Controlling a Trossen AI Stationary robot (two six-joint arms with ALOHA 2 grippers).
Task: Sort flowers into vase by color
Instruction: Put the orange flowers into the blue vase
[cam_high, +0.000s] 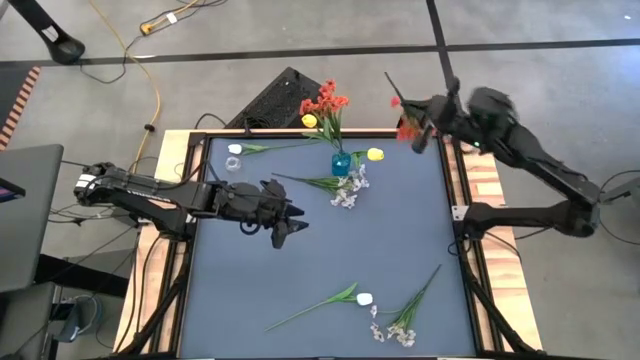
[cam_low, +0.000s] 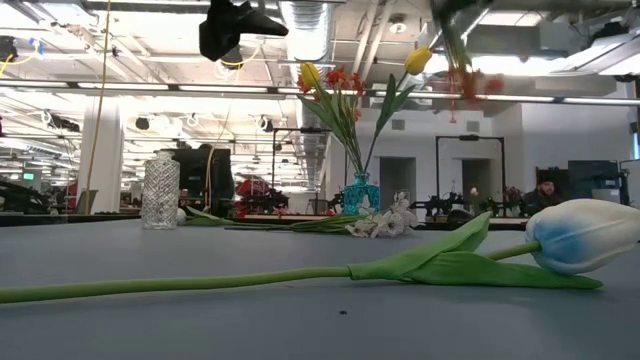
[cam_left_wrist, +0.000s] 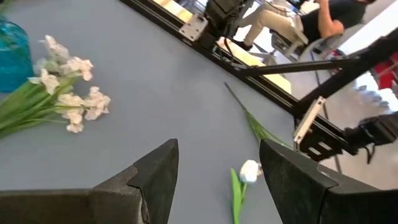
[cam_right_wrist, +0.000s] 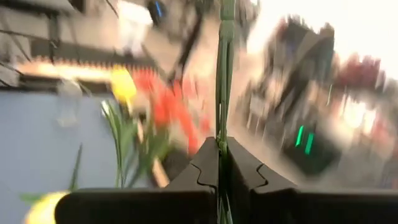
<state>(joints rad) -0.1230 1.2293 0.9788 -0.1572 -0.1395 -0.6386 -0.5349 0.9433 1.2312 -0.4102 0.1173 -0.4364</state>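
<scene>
High view: right end effector (cam_high: 422, 133) clamps a red flower (cam_high: 405, 128) beyond the blue table (cam_high: 330, 250).

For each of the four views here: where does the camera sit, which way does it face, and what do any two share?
High: overhead, straight down; both arms, blue vase.
Low: table height, looking level across; white tulip close, same vase beyond.
Left wrist: past the open left gripper at the same tulip.
Right wrist: past the right gripper, shut on a green stem.
</scene>
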